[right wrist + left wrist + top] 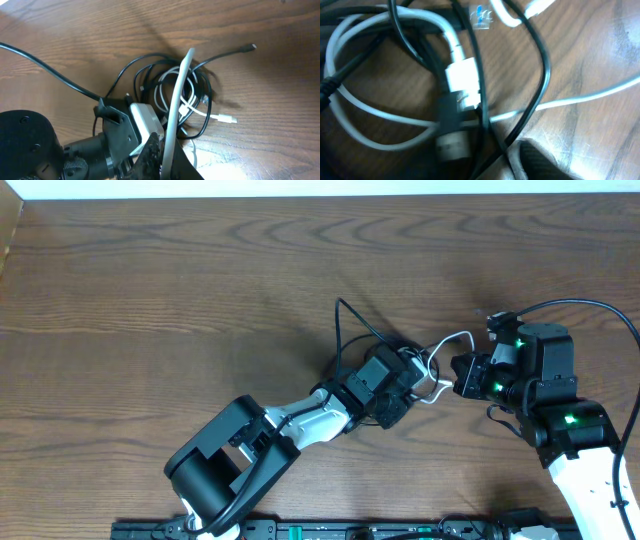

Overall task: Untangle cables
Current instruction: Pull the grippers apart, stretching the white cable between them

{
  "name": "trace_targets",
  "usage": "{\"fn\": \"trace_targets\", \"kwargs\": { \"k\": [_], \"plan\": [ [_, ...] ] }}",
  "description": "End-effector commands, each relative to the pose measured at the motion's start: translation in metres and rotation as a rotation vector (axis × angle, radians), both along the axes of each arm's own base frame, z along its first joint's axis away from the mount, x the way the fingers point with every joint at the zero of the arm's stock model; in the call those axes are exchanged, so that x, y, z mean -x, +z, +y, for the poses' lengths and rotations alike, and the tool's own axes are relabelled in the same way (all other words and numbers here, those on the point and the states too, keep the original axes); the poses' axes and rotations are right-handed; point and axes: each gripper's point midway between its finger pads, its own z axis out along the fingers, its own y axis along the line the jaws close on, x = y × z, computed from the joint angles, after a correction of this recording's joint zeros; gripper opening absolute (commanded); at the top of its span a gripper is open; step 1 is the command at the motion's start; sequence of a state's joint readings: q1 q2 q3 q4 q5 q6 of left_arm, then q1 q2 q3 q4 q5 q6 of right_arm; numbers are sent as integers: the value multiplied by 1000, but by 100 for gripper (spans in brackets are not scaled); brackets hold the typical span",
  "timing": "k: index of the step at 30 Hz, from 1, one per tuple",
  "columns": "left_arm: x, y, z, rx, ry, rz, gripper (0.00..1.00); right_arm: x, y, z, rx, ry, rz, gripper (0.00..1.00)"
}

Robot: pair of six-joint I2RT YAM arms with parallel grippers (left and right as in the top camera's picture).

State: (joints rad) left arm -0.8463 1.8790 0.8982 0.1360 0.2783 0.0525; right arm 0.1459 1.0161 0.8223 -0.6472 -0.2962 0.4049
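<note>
Near the table's middle, the tangle of thin black and white cables (462, 75) lies in round loops on the dark wood-grain table (150, 280). One smooth white cable (182, 95) stretches rightward into the right gripper (162, 155), which is pinched tight on it. The left gripper (405, 385), low over the tangle, is parted about halfway.

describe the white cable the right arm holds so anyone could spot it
On the wooden table, find the cable tangle just right of centre. One white cable rises from it into the right gripper, jaws shut. Unlike the black cords around it, it is pale and held.
</note>
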Motion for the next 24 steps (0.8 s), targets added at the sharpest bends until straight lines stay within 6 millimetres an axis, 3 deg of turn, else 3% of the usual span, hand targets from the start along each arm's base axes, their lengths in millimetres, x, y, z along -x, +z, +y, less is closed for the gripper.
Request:
{"fn": "trace_targets", "kwargs": {
  "k": [1, 5, 8, 17, 24],
  "plan": [
    [24, -53, 37, -158, 51, 109, 8, -2, 10, -1, 0, 8, -32, 1],
    [10, -50, 51, -214, 145, 59, 8, -4, 8, -7, 29, -19, -30, 1],
    [7, -30, 51, -202, 154, 35, 8, -2, 2, -18, 77, -57, -12, 1],
    [-10, 74, 35, 8, 177, -127, 8, 9, -19, -59, 249, -225, 78, 1],
    [-9, 147, 36, 178, 227, -199, 7, 12, -47, -62, 281, -231, 185, 1]
  ]
}}
